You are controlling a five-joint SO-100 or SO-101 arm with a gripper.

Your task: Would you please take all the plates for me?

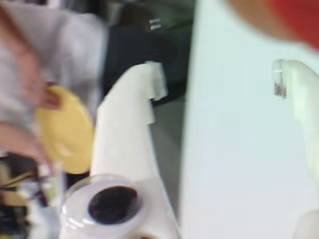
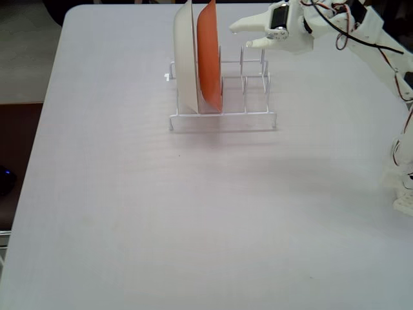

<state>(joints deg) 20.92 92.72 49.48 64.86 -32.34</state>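
Note:
A cream-white plate [image 2: 186, 58] and an orange plate [image 2: 210, 55] stand upright side by side in the left slots of a white wire rack [image 2: 222, 117]. My gripper [image 2: 242, 35] hovers open and empty just right of the orange plate, above the rack's free slots. The wrist view is blurred. In it the open gripper [image 1: 218, 79] shows two white fingers, with the orange plate [image 1: 294, 17] at the top right. A yellow plate [image 1: 65, 129] is in a person's hand [image 1: 30, 84] past the table edge. The light blue plate is out of view.
The rack stands at the far middle of the pale table [image 2: 161, 213]. The white arm [image 2: 381, 48] reaches in from the right side of the fixed view, its base at the right edge. The person stands beyond the table's edge in the wrist view.

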